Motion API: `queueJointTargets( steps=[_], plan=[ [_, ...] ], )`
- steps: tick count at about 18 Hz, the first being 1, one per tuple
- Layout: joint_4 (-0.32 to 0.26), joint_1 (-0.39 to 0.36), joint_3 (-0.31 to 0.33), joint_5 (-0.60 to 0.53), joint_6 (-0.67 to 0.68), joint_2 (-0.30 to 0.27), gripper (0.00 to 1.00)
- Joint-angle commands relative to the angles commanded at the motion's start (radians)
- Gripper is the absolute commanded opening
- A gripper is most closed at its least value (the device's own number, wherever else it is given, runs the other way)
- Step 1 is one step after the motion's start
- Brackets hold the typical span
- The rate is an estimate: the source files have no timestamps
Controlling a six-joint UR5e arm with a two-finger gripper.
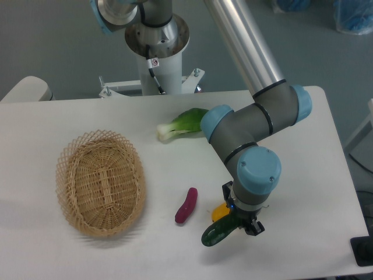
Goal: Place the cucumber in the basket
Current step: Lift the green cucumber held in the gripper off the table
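The dark green glossy cucumber (214, 234) sticks out to the lower left from under my gripper (238, 226), near the table's front edge. The gripper points down, and its dark fingers (253, 228) close around the cucumber's right end, which is hidden by the wrist. The cucumber hangs clear above the table. The oval tan wicker basket (65, 175) stands far to the left with nothing inside it.
A short purple piece (186, 205) lies between the basket and the gripper. A small yellow object (220, 211) peeks out beside the wrist. A bok choy (182, 124) lies behind the arm's elbow. The robot base (156, 41) stands at the back.
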State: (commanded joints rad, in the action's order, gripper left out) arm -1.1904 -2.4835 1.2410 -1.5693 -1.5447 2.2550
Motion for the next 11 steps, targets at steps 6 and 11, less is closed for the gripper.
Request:
queueJointTargets(
  steps=[6, 11],
  plan=[
    [0.0, 0.009, 0.002, -0.003, 0.003, -0.002, 0.22],
    [-0.003, 0.029, 0.017, 0.0, 0.008, -0.011, 0.22]
  ],
)
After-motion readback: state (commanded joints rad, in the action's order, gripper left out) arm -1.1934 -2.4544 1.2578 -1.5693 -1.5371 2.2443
